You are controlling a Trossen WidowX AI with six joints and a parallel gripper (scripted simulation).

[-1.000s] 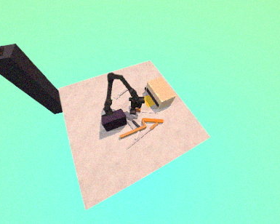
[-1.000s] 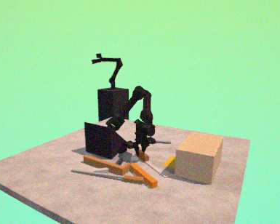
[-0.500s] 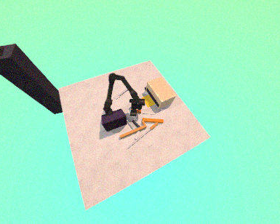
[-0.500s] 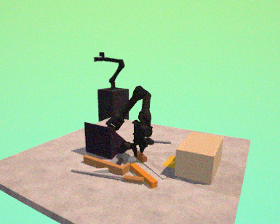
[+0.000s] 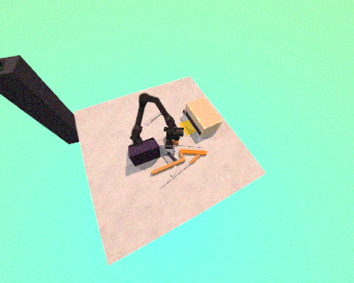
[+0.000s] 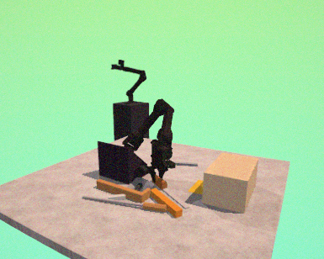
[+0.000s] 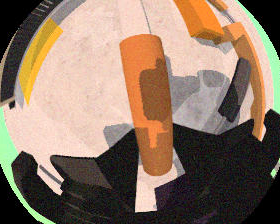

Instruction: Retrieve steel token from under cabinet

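Observation:
My gripper [image 5: 171, 143] [image 6: 158, 177] [image 7: 152, 129] points down and is shut on the orange handle [image 7: 133, 65] [image 6: 162, 182] of a thin-rod tool. The thin grey rod [image 6: 178, 200] runs away from the handle, low over or on the table; I cannot tell which. The tan cabinet [image 5: 205, 115] [image 6: 226, 182] stands beyond the yellow marked area [image 5: 188, 128] [image 6: 195, 187] [image 7: 29, 82], whose visible part is bare. The cabinet's dark vented front shows at the left edge of the wrist view. The steel token cannot be made out in any view.
Orange bars [image 5: 167, 167] [image 6: 167, 203] [image 7: 201, 17] lie near the gripper. Beside them lies another rod with an orange handle [image 5: 195, 159] [image 6: 154, 207]. A grey rod [image 5: 153, 119] [image 6: 187, 164] lies on the opposite side. A dark box [image 5: 144, 152] [image 6: 115, 161] stands at the arm's base.

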